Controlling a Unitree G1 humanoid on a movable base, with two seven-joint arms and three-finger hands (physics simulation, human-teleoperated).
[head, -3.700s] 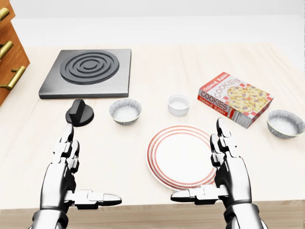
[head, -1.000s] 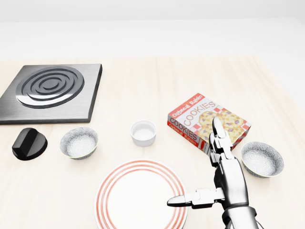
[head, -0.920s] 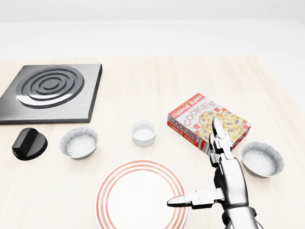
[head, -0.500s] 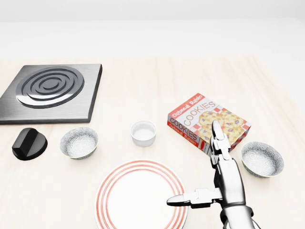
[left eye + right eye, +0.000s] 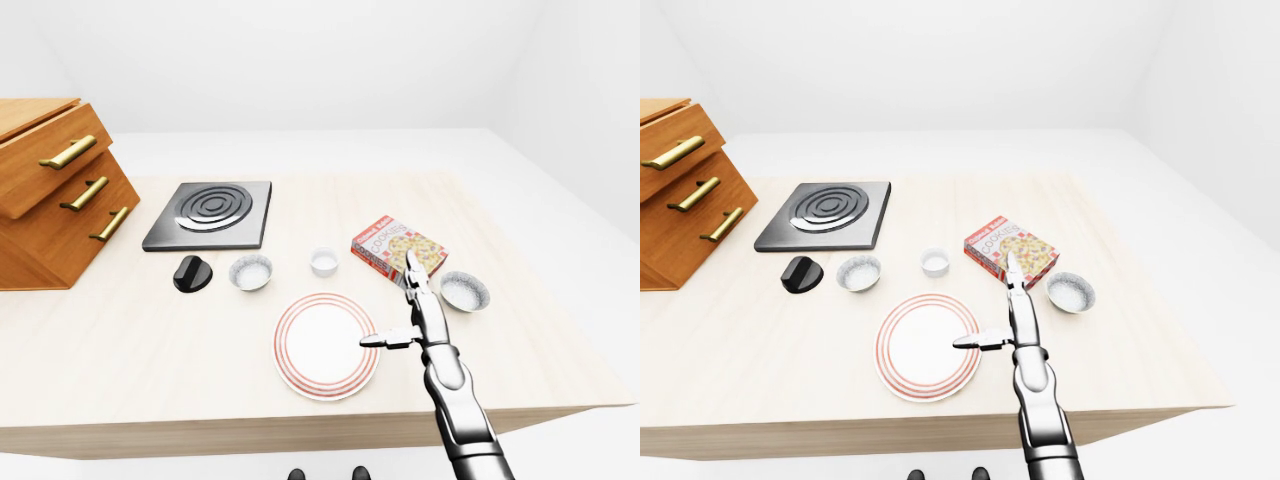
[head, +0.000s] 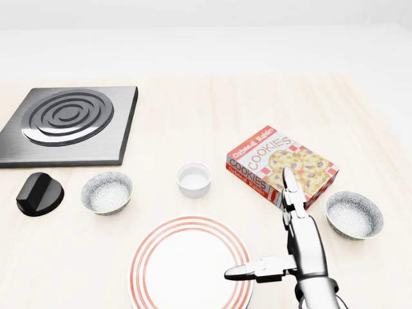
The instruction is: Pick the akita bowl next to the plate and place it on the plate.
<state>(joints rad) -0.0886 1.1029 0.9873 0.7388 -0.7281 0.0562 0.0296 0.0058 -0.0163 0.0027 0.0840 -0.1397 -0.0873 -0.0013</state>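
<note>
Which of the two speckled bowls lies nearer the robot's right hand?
The speckled bowl right of the cookie box; the other bowl sits by the black knob.

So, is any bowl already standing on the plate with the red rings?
No, the plate holds nothing; the left bowl and the right bowl both sit on the table beside it.

Plain white walls (image 5: 300, 60), with a corner at the far right in the left-eye view. White floor (image 5: 585, 235) around and beyond the table. Light wood table (image 5: 120, 340) with pale grain and a thick near edge. On its left end sits a wooden drawer cabinet (image 5: 40, 215) with three drawers, stepped outward, and brass bar handles (image 5: 68, 152). The light is even and soft, with faint shadows.
</note>
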